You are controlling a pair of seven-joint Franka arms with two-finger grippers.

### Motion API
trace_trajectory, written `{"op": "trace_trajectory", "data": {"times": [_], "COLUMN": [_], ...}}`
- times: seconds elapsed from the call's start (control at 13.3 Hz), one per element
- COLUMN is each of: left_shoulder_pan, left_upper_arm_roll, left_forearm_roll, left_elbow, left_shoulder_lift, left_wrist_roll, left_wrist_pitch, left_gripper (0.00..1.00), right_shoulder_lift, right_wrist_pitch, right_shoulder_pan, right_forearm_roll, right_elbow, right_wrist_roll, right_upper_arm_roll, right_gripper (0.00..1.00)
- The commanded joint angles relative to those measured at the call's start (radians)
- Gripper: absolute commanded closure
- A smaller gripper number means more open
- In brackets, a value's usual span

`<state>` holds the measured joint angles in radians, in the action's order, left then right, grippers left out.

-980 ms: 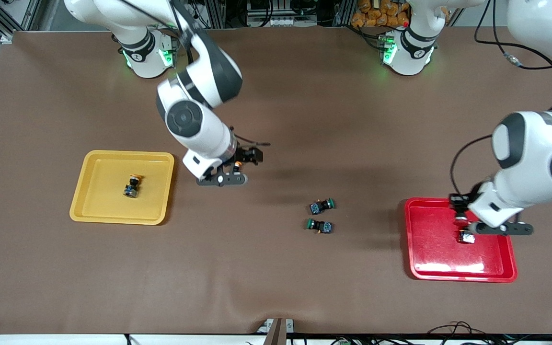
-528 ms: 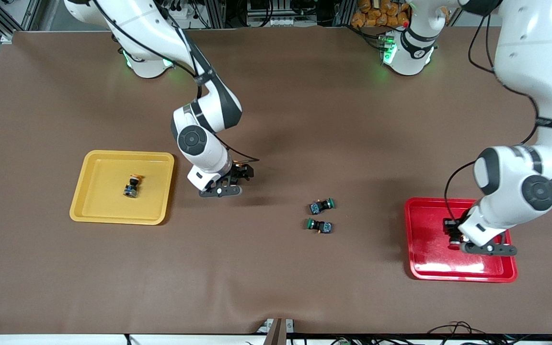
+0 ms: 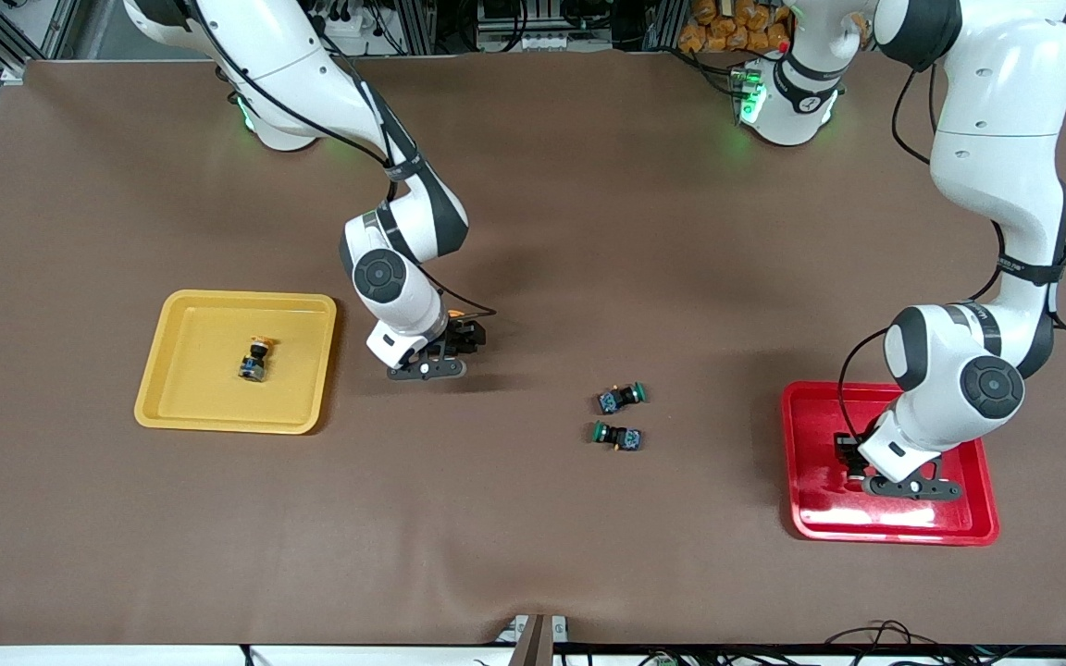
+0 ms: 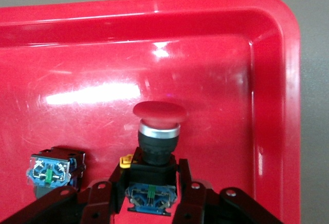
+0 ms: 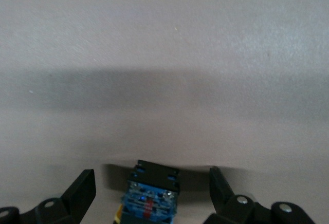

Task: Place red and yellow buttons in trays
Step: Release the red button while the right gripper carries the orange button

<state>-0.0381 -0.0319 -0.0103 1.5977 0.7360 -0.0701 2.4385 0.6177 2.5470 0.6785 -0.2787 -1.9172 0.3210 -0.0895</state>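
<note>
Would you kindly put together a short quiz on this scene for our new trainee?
1. True or false: the yellow tray holds two buttons.
2. What does the left gripper grip in the red tray? A) a screwdriver B) a red button C) nothing
3. Fill in: the right gripper's jaws stand ____ about a blue-bodied switch.
Key: 1 false, it holds one yellow button; 2 B; 3 open.
</note>
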Motion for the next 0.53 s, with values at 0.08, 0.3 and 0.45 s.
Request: {"op": "trace_trajectory", "data": {"times": [0.08,0.3,0.45], "left_shoulder_pan": [0.003,0.006,0.004], "left_upper_arm_roll": [0.0,0.0,-0.002], "left_forearm_roll": [-0.002,-0.003,-0.002], "left_elbow": [-0.012,-0.013,-0.012], "left_shoulder_lift": [0.003,-0.006,-0.044], "left_wrist_roll": [-0.004,-0.005,-0.002], "left_wrist_pitch": [0.01,0.008,-0.01], "left_gripper": [0.0,0.0,0.0], "right_shoulder_lift": [-0.029,-0.05,-0.093], "right_wrist_pitch": [0.007,-0.036,-0.139], "right_shoulder_pan": [0.015,0.033,0.012], "right_forearm_roll": [-0.023,-0.025,-0.025], "right_elbow": [-0.032,-0.014,0.013], "right_wrist_roll": [0.018,0.113,0.104], "right_upper_arm_roll": [-0.006,-0.003,-0.004], "right_gripper": [0.94,1.0,1.0]}}
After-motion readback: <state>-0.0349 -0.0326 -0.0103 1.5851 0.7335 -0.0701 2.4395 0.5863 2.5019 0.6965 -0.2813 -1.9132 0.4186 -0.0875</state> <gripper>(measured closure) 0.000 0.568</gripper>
